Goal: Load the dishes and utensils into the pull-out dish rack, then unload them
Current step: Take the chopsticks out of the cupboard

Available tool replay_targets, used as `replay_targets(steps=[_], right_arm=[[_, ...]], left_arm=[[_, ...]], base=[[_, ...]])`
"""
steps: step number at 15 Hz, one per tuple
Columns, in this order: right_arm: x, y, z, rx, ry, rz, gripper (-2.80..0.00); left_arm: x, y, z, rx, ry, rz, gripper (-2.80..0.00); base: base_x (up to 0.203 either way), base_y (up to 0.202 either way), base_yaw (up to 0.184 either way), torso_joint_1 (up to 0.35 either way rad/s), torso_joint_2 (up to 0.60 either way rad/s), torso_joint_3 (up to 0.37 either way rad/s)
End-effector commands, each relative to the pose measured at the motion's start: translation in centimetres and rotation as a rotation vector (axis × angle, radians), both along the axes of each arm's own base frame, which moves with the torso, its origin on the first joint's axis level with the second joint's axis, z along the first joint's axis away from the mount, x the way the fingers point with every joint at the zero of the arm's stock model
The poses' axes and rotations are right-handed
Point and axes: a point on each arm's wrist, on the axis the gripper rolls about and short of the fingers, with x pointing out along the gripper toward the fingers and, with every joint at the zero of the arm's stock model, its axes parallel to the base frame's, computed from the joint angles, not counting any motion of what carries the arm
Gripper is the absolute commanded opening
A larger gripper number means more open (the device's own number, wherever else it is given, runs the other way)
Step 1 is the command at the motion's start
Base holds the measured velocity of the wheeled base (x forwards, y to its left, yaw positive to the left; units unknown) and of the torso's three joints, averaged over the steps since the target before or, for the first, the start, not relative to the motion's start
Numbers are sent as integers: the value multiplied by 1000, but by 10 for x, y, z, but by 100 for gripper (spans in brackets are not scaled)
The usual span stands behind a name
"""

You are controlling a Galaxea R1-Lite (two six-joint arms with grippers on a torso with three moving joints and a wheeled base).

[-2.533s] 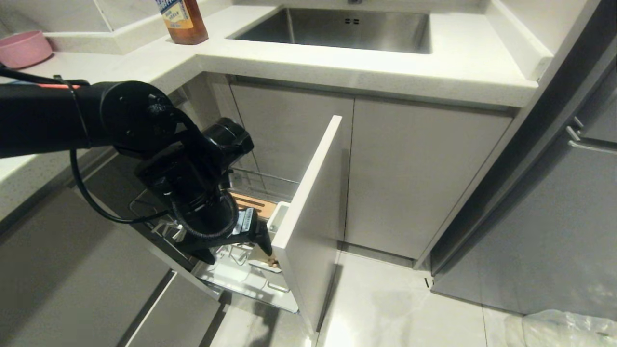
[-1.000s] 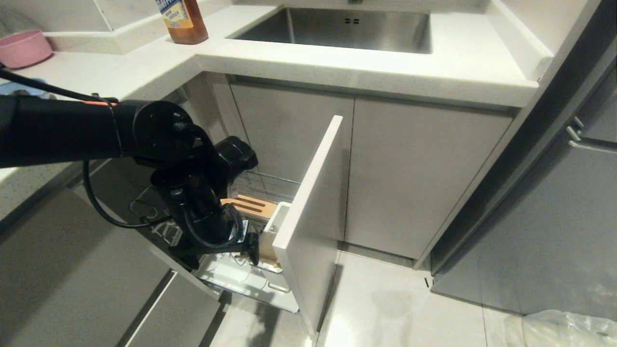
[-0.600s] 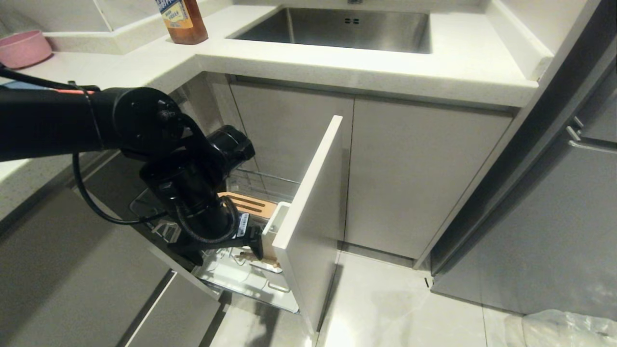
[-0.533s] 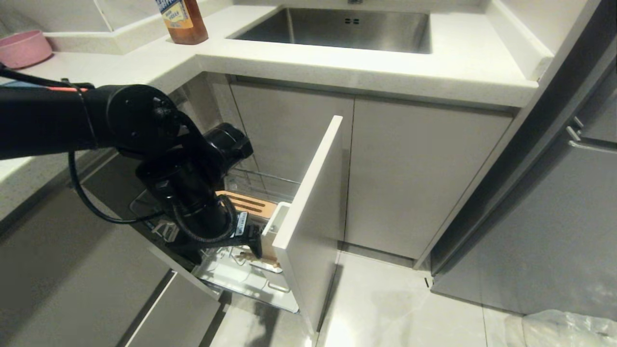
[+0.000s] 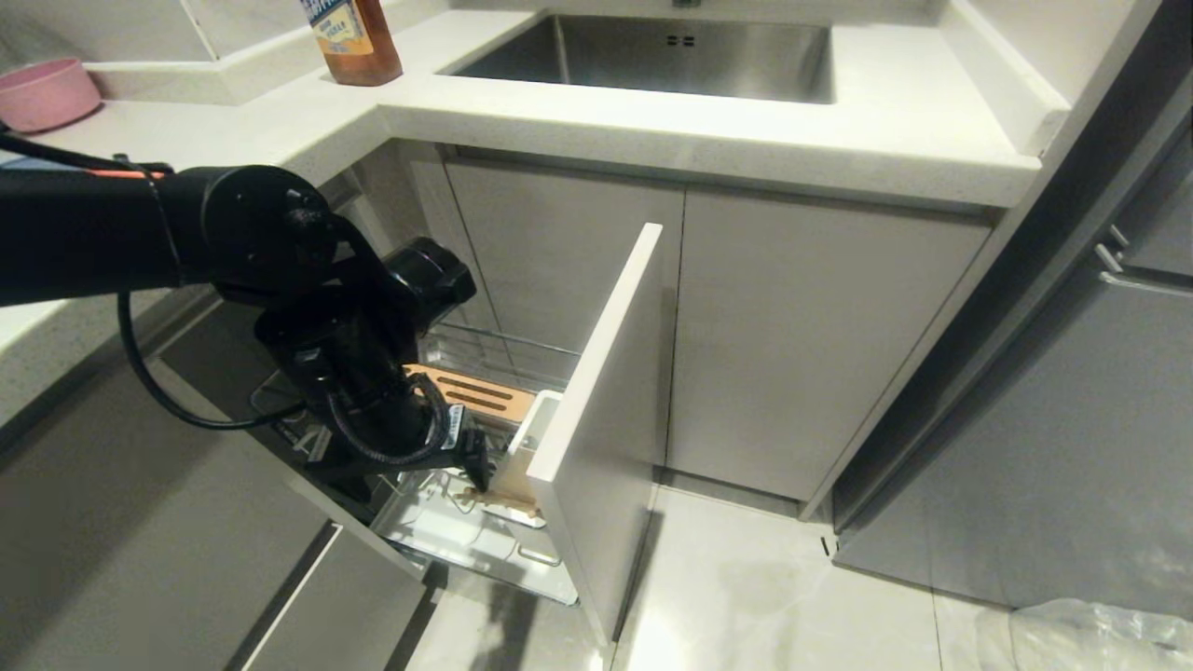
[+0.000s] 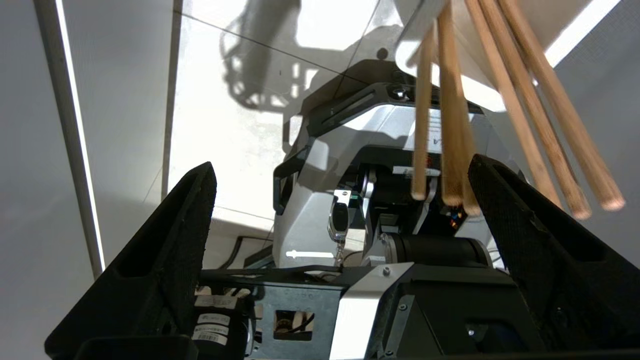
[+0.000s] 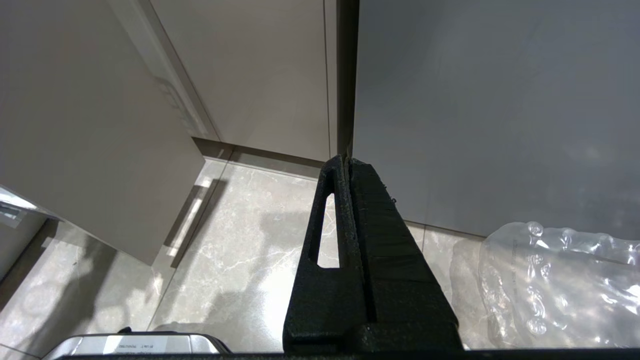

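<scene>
The pull-out dish rack (image 5: 508, 352) stands drawn out from the corner cabinet, with its orange-brown wooden strip (image 5: 477, 393) and pale drawer front (image 5: 606, 401) showing. Several light-wood chopsticks (image 6: 452, 110) stand out of the white utensil cup (image 5: 527, 438) by the drawer front, and they show in the head view only as a small, indistinct patch. My left gripper (image 6: 342, 165) is open down inside the rack, left gripper (image 5: 419, 485). A few stick ends hang between the fingers, close to one finger (image 6: 500, 200), not clamped. My right gripper (image 7: 345, 162) is shut on nothing, parked above the floor. A pink bowl is in view on the counter.
Above the rack runs a white counter (image 5: 652, 121) with a steel sink (image 5: 671, 51), an amber bottle (image 5: 352, 37) and a pink bowl (image 5: 42, 91). Closed cabinet doors (image 5: 802, 335) flank the drawer. A clear plastic bag (image 7: 560, 285) lies on the floor tiles.
My left arm has drawn back a little to the left inside the rack. Its jaws have stayed wide open. The chopsticks remain in the cup.
</scene>
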Motion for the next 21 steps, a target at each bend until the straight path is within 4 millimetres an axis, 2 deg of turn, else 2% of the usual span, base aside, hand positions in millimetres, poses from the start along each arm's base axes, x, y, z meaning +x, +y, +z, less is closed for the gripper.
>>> replay_targets(steps=[1, 17, 21], right_arm=[[0, 0, 0, 0, 1, 0, -280], [0, 0, 0, 0, 1, 0, -280], [0, 0, 0, 0, 1, 0, -280]], left_arm=[[2, 0, -4, 9, 18, 5, 0], [13, -13, -30, 12, 124, -30, 0], [15, -13, -38, 11, 289, -90, 0]], base=[[0, 0, 0, 0, 0, 0], [0, 0, 0, 0, 0, 0], [0, 0, 0, 0, 0, 0]])
